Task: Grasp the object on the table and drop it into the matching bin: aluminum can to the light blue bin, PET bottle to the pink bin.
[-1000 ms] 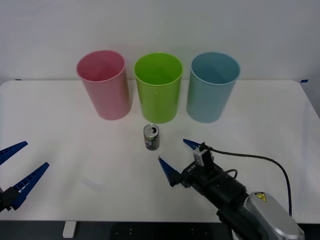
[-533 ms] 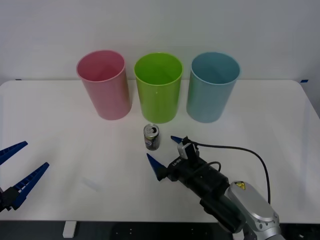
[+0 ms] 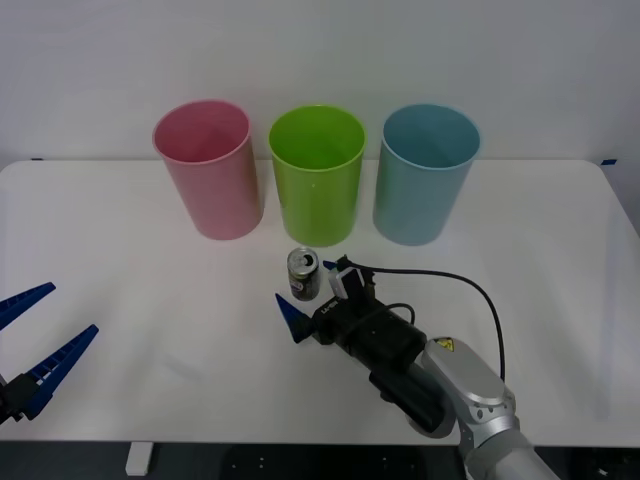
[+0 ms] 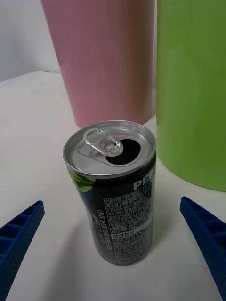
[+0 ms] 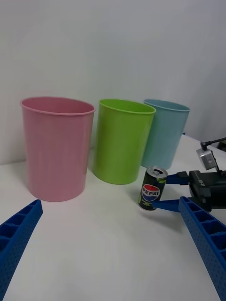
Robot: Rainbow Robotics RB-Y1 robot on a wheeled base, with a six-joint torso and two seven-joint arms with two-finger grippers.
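The aluminum can (image 3: 303, 273), dark with a silver pull-tab top, stands upright on the white table (image 3: 120, 250) just in front of the lime green bin. My right gripper (image 3: 309, 291) is open and low at the can, with one blue finger on each side and a gap to both. In the right wrist view the can (image 4: 115, 188) stands midway between the two fingertips. The light blue bin (image 3: 425, 175) is at the back right and the pink bin (image 3: 208, 170) at the back left. My left gripper (image 3: 40, 335) waits open at the table's near left edge.
A lime green bin (image 3: 317, 175) stands between the pink and light blue ones, directly behind the can. All three bins are far taller than the can. A black cable (image 3: 470, 290) loops over my right wrist. Bare tabletop lies left and right of the can.
My right gripper has moved left and forward across the table until its open fingers flank the can. The can, the bins and my left arm have not moved.
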